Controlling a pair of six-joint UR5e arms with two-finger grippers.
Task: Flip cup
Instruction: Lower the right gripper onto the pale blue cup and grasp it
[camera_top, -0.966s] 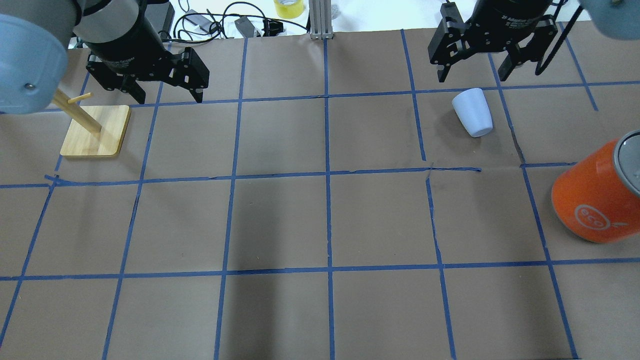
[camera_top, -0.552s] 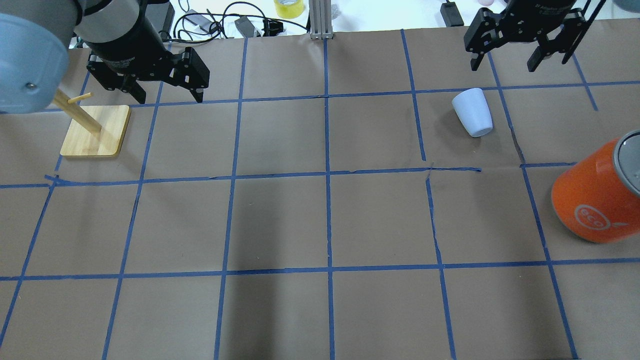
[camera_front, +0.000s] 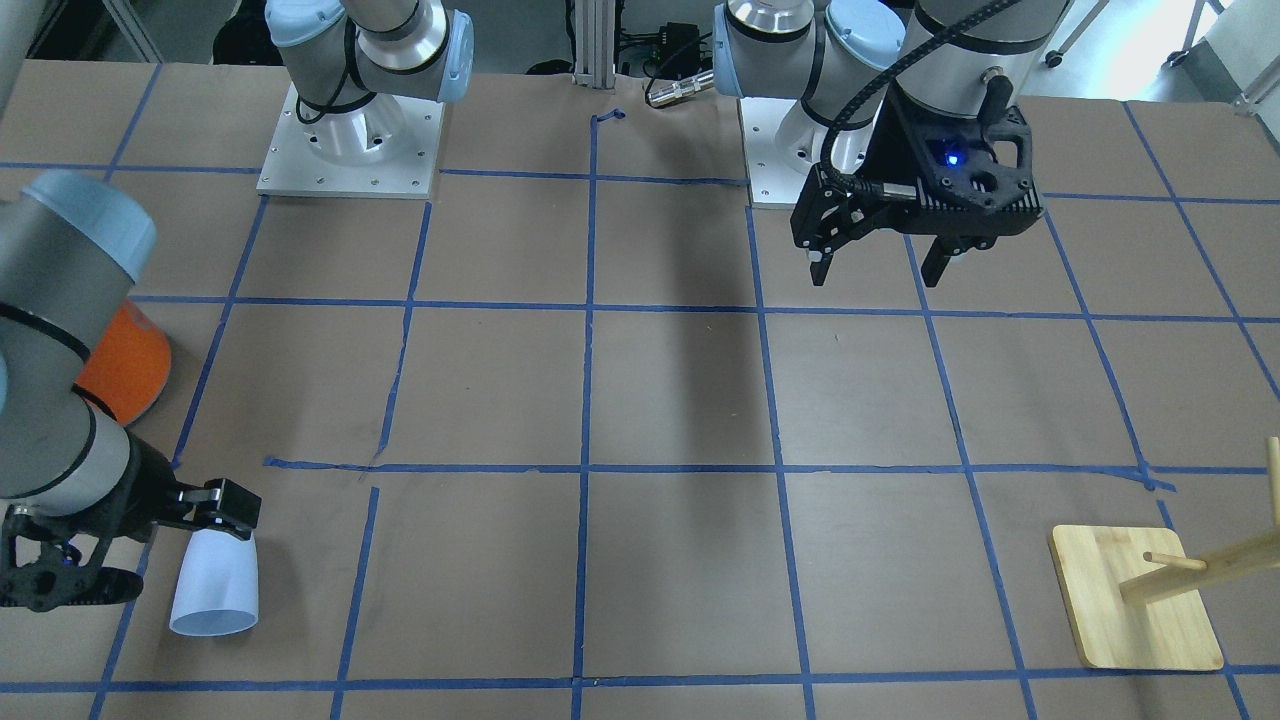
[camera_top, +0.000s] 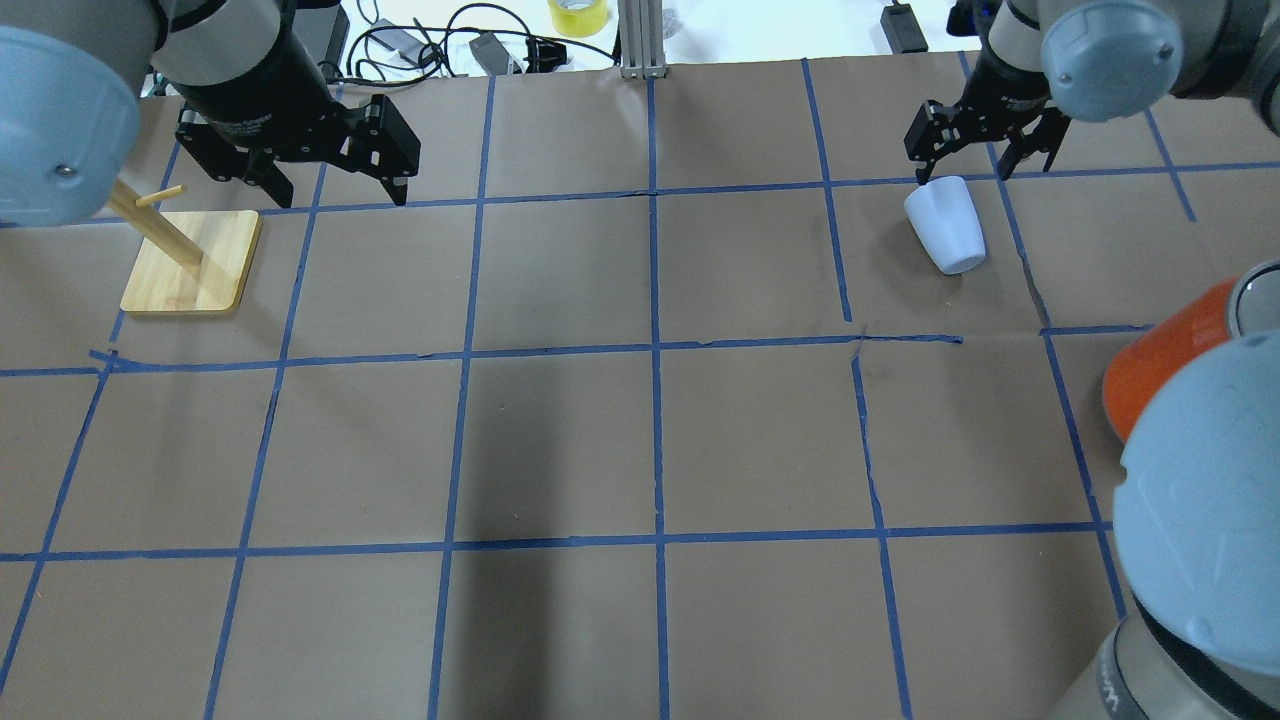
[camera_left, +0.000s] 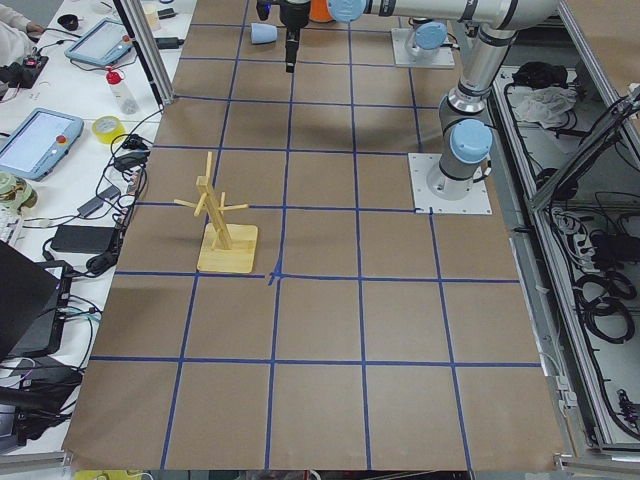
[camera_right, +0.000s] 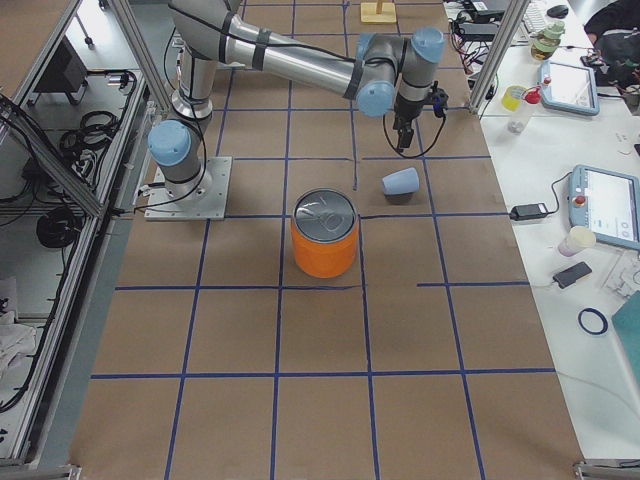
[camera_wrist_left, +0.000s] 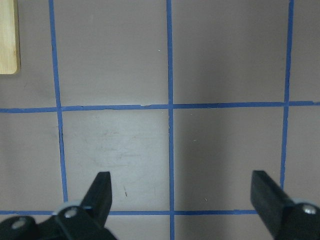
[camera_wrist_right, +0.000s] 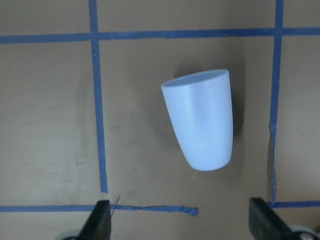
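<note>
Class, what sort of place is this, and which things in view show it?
Probably a robotics lab: left arm and right arm bolted to a table gridded with blue tape, touchscreen pendants on the side bench.

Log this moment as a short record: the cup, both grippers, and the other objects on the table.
cup: lying on its side, rim facing away from the robot
right gripper: open, over the cup's base end, not gripping it
left gripper: open, holding nothing
orange can: upright, apart from the cup
wooden peg stand: upright, near the left gripper
</note>
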